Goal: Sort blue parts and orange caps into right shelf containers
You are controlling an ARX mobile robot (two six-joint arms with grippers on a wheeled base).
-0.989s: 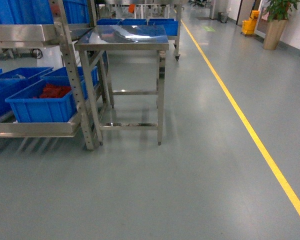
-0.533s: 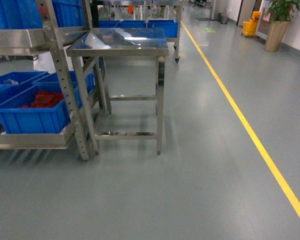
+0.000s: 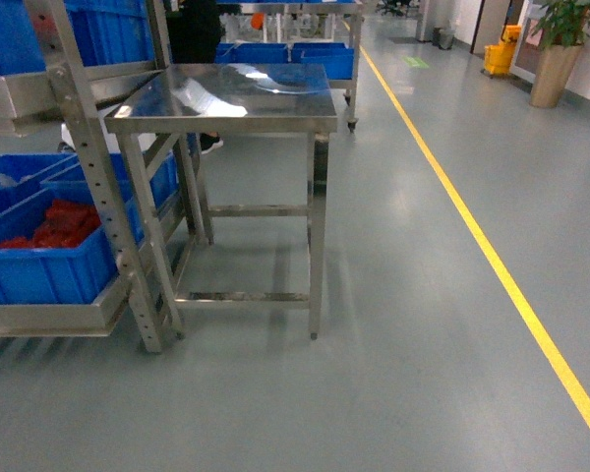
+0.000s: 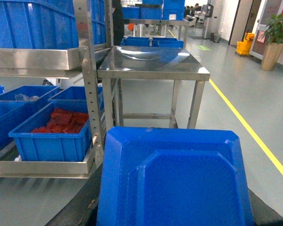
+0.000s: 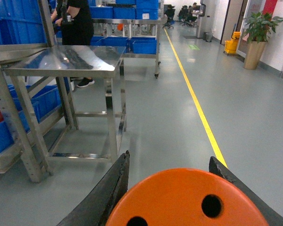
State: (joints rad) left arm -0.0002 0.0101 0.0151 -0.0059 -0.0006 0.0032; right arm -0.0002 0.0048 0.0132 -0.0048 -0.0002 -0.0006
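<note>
Orange cap (image 5: 188,200) fills the bottom of the right wrist view, its flat end face with two dark holes toward the camera, clamped between the dark fingers (image 5: 101,195) of the right hand (image 5: 179,188). A blue part (image 4: 172,179) fills the lower middle of the left wrist view; the left hand's grip on it cannot be told. At the left of the head view, blue crates (image 3: 39,270) with red pieces sit on the shelf (image 3: 49,317) beside a steel bench (image 3: 226,93).
</note>
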